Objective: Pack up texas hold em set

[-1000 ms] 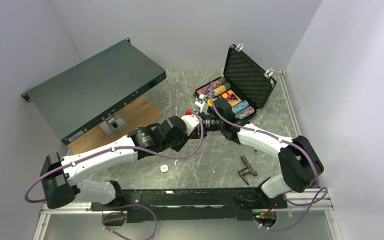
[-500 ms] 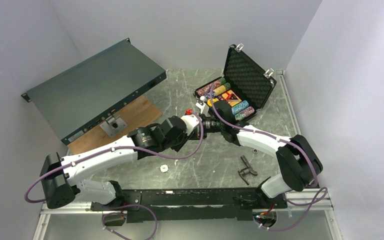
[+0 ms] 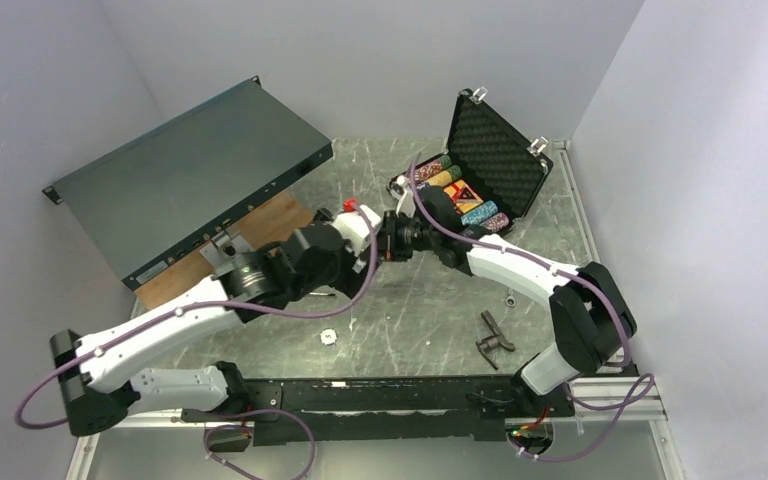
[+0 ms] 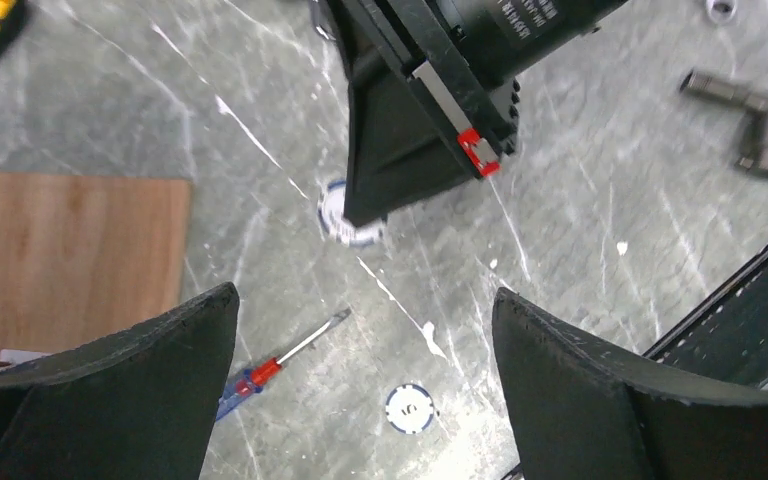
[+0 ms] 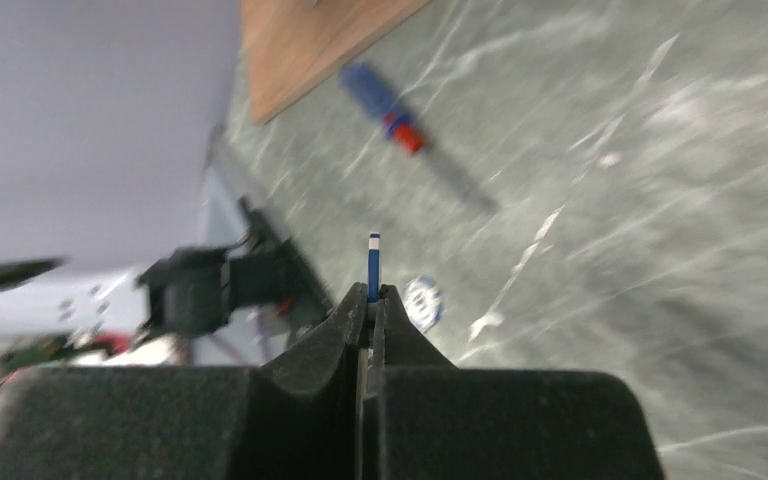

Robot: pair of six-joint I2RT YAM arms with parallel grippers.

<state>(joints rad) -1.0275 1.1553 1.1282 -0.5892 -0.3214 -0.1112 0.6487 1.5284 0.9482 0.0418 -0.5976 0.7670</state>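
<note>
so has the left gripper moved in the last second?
Yes. The left gripper shifted left, away from the black briefcase, toward the wooden board.

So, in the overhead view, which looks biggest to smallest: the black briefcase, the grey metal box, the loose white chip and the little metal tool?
1. grey metal box
2. black briefcase
3. metal tool
4. loose white chip
No two look alike in size.

The right end effector (image 5: 370, 293) pinches a blue chip (image 5: 373, 260) edge-on above the marbled table (image 5: 660, 200).
</note>
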